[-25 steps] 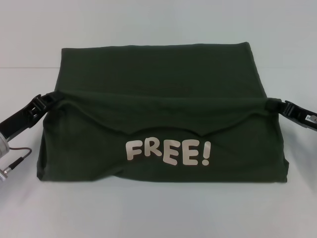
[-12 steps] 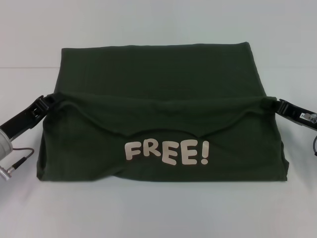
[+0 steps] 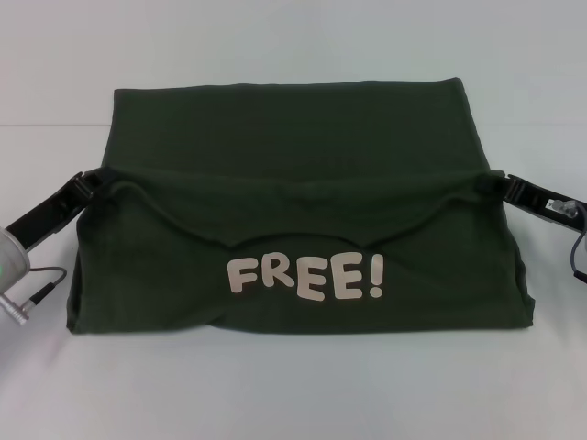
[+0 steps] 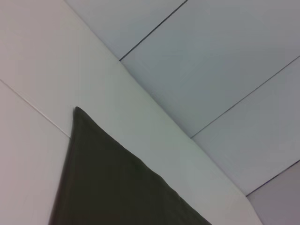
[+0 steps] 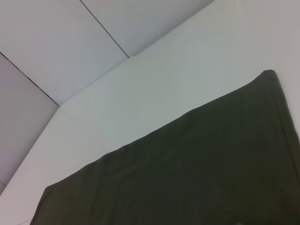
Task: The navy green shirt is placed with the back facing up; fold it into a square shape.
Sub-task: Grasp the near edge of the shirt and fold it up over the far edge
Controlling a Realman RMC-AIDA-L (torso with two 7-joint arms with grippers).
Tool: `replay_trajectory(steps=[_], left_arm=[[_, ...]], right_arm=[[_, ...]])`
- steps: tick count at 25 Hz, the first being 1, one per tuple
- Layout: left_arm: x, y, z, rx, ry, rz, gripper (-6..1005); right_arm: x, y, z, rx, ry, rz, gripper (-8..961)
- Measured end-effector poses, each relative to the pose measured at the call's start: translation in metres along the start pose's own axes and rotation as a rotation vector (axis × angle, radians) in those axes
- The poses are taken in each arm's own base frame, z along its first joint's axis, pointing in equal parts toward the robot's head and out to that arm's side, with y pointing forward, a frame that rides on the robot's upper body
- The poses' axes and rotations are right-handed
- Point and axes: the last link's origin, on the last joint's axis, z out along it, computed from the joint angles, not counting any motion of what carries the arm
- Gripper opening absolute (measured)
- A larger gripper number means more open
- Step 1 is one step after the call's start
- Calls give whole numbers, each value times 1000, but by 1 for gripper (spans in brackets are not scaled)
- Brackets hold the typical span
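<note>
The navy green shirt (image 3: 293, 128) lies spread on the white table, far wider than the grippers. Its near part is folded over toward the far side, so the cream "FREE!" lettering (image 3: 305, 278) faces up. My left gripper (image 3: 92, 180) is shut on the left end of the lifted edge. My right gripper (image 3: 501, 185) is shut on the right end. The edge hangs taut between them and sags in the middle. A dark cloth corner (image 4: 117, 187) fills the low part of the left wrist view, and the right wrist view looks over the shirt's flat far part (image 5: 187, 173).
The white table (image 3: 293, 394) runs around the shirt on all sides. A grey cable and plug (image 3: 32, 293) hang off the left arm near the shirt's near-left corner. Pale wall panels (image 4: 211, 56) stand behind the table.
Both grippers have carried the lifted edge a little farther from me. The fold has crept toward the far hem, and the lettering has shifted slightly with it.
</note>
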Motion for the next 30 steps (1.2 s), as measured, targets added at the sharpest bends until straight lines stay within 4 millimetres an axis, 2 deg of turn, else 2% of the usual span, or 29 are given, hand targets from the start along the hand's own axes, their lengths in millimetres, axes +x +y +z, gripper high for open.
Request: replay_trajectory(steps=[15, 23, 25, 30], left_arm=[[-1, 2, 7, 21, 28, 47, 49], [-6, -4, 13, 84, 72, 48, 49], [-7, -5, 13, 95, 76, 51, 121], [-9, -7, 14, 104, 71, 48, 268]], right_arm=[[-1, 9, 17, 31, 22, -34, 74], [3, 12, 25, 59, 52, -65, 98], [3, 12, 25, 60, 52, -65, 104], [4, 11, 24, 61, 52, -62, 269]])
